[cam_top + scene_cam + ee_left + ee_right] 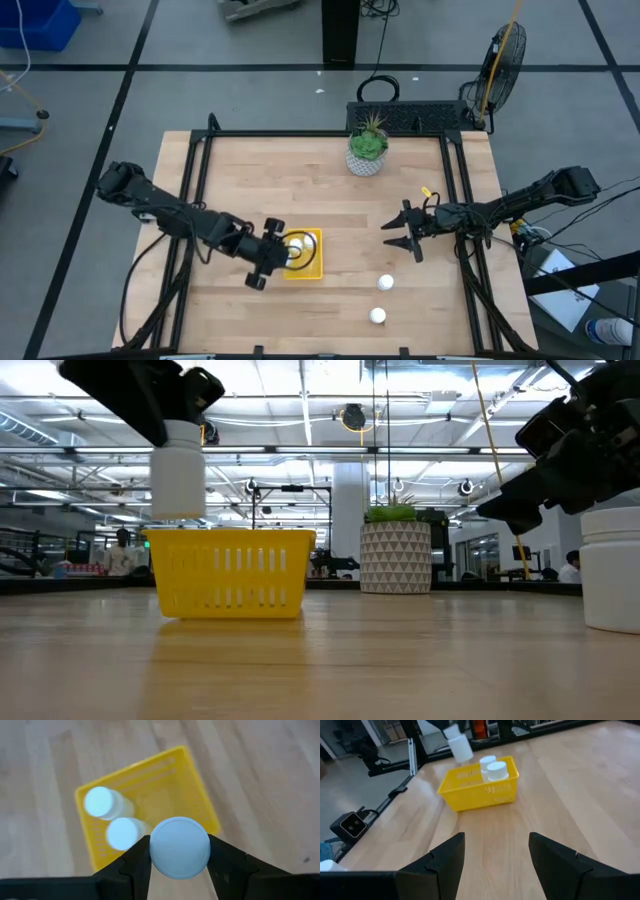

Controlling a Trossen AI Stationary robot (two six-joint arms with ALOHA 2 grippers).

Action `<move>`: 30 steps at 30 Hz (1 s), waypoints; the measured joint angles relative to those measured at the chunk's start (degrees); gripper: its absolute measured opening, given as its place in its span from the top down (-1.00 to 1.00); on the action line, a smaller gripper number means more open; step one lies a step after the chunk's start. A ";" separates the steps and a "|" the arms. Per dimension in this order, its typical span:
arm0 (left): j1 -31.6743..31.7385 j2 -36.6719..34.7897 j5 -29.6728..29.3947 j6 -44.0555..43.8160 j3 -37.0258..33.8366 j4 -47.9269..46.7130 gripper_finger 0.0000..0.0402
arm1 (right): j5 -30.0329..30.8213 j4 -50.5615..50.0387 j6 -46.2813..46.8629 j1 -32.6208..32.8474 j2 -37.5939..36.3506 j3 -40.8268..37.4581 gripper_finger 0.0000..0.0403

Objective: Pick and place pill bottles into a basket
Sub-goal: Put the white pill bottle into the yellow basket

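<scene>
Two pill bottles stand upright inside the yellow basket [190, 785], side by side toward one of its short ends: one bottle [100, 802] close to a corner, the other bottle [122, 832] just beside it. A third bottle [180, 847] is clamped in the left pincer [180, 857], whose two dark fingers [135, 865] press on opposite sides of its body just under the cap, closed only as far as the bottle allows. In the low view this held bottle [178, 470] hangs upright in the air above the left end of the basket, its base just above the rim, not touching it. From overhead the left pincer [268, 255] sits at the left edge of the basket [314, 270], which lies near the middle of the worktop [250, 180].

The right pincer [405, 238] hovers to the right of the basket and well apart from it, clear of the wood. Its fingers [445, 860] stand parted with only bare worktop between them, holding nothing.

Two more bottles stand on the worktop toward its near right: one bottle [385, 284] nearer the right pincer, the last bottle [377, 316] closer to the near edge. A white patterned pot [366, 160] with a green plant stands at the far side, well apart from the rest.
</scene>
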 joint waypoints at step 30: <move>4.32 0.04 4.49 4.82 -2.55 8.83 0.16 | -0.02 0.63 -0.57 0.00 0.00 -0.22 -0.05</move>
